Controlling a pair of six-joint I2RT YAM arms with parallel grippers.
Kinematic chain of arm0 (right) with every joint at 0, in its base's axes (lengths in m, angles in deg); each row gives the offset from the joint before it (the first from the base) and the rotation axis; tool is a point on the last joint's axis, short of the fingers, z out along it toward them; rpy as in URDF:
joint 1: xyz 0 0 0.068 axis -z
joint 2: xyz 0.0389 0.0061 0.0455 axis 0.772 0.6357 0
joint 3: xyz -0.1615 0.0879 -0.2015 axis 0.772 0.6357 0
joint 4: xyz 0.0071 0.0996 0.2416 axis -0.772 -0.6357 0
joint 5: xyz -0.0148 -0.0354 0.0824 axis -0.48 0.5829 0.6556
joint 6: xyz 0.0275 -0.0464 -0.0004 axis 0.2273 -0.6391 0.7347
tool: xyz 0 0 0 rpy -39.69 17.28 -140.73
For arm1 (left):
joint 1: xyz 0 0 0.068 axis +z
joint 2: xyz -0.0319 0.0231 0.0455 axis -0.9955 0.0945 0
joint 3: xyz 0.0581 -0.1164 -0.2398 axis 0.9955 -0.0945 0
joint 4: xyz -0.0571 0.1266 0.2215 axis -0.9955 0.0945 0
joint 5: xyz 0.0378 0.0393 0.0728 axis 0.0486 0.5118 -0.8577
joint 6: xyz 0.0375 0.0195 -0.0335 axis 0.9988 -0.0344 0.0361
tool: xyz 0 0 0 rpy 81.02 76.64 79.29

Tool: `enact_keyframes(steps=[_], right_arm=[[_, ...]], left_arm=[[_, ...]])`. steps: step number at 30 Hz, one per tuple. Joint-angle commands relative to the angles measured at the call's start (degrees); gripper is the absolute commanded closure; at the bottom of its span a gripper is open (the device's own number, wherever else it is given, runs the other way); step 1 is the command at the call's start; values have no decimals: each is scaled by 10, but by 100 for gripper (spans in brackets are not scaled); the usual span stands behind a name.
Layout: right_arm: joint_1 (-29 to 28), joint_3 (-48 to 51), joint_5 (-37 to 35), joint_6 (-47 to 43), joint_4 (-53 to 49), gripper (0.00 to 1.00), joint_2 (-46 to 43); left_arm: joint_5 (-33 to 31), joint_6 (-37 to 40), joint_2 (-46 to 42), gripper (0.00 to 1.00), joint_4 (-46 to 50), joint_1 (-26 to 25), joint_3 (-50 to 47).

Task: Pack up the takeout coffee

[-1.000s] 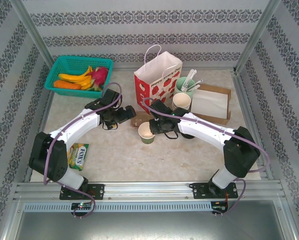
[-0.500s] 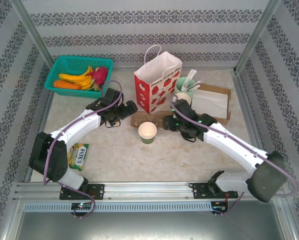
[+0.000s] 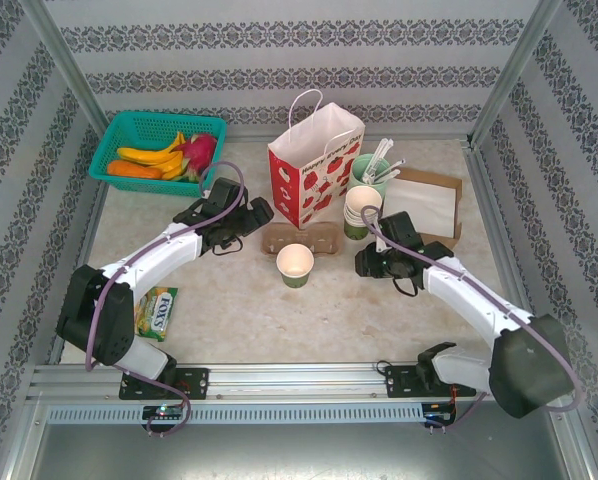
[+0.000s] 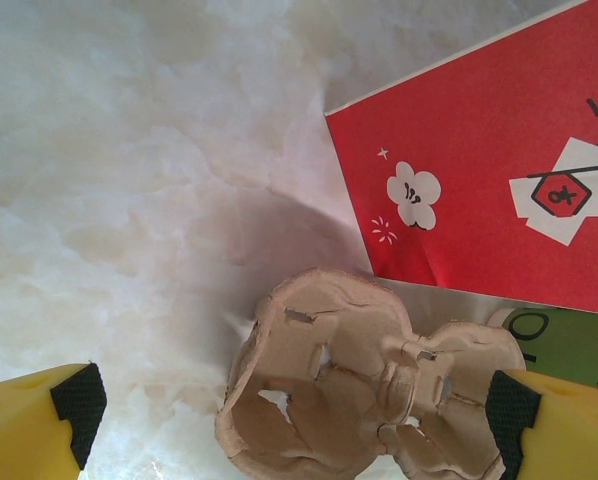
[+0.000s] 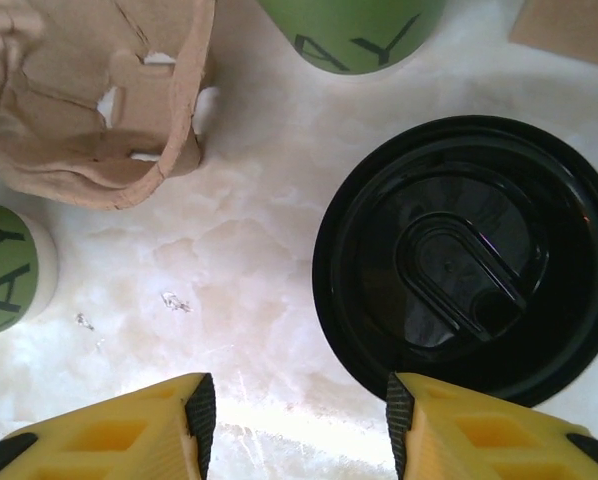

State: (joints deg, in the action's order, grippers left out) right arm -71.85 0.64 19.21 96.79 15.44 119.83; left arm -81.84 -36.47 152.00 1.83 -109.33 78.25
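Observation:
The takeout coffee cup (image 3: 295,265), green with a cream inside, stands lidless at the table's middle; its side shows at the left edge of the right wrist view (image 5: 7,270). Its round black lid (image 5: 466,260) lies flat on the table. My right gripper (image 3: 375,262) (image 5: 297,420) hovers open just left of the lid, its right fingertip (image 5: 404,410) at the lid's edge, with bare table between the fingers. My left gripper (image 3: 251,216) (image 4: 294,412) stands wide open over the brown cardboard cup carrier (image 3: 301,238) (image 4: 364,390), not touching it.
A red paper bag (image 3: 314,165) (image 4: 489,170) stands behind the carrier. A stack of lidless cups (image 3: 362,205) (image 5: 354,30), a mint cup of utensils (image 3: 375,168) and a brown box of napkins (image 3: 421,205) are at the right. A teal fruit basket (image 3: 149,130) sits back left, a candy pack (image 3: 157,312) front left.
My right gripper has let go of the cup, opened, and swung right to the lid. The cup stays put. The left arm has hardly moved.

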Motion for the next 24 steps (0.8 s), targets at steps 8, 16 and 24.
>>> enact_keyframes(steps=[8,16,24], right_arm=[[6,-38,-28,-2,23,53,68],[-11,-36,-78,-11,48,53,83],[-13,-38,-76,-18,59,55,103]], left_arm=[[-17,-8,11,1,-10,-12,19],[-31,-22,10,1,-18,-13,12],[-33,-24,2,1,-9,-14,-4]])
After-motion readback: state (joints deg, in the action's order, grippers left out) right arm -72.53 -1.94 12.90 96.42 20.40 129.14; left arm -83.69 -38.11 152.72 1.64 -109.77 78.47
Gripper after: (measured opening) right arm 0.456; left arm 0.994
